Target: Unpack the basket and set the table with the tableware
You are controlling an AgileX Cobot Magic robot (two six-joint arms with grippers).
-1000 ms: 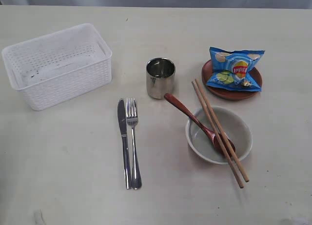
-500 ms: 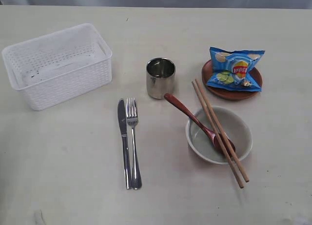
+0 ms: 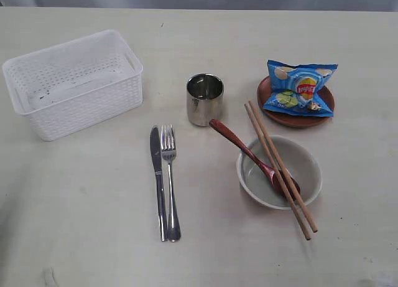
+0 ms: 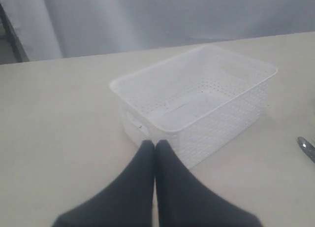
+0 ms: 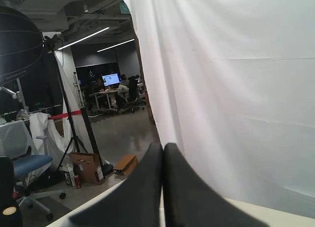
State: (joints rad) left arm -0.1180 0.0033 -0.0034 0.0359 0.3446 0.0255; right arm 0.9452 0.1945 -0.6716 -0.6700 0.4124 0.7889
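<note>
Basket (image 3: pixel 87 109): upper left, empty; light, stiff plastic.
Tableware (image 3: pixel 171 193): laid out centre and right on worktop (image 3: pixel 74 225).
Bowl (image 3: pixel 308 159): likely fragile; grip rim.
Left tool (image 4: pixel 155 147): clenched, empty.
Right tool (image 5: pixel 163 148): clenched, empty.

Right gripper (image 5: pixel 163 149) with jaws pressed together, white curtain (image 5: pixel 236 89) behind, cardboard boxes (image 5: pixel 90 169) and blue chair (image 5: pixel 27 166) far off
</note>
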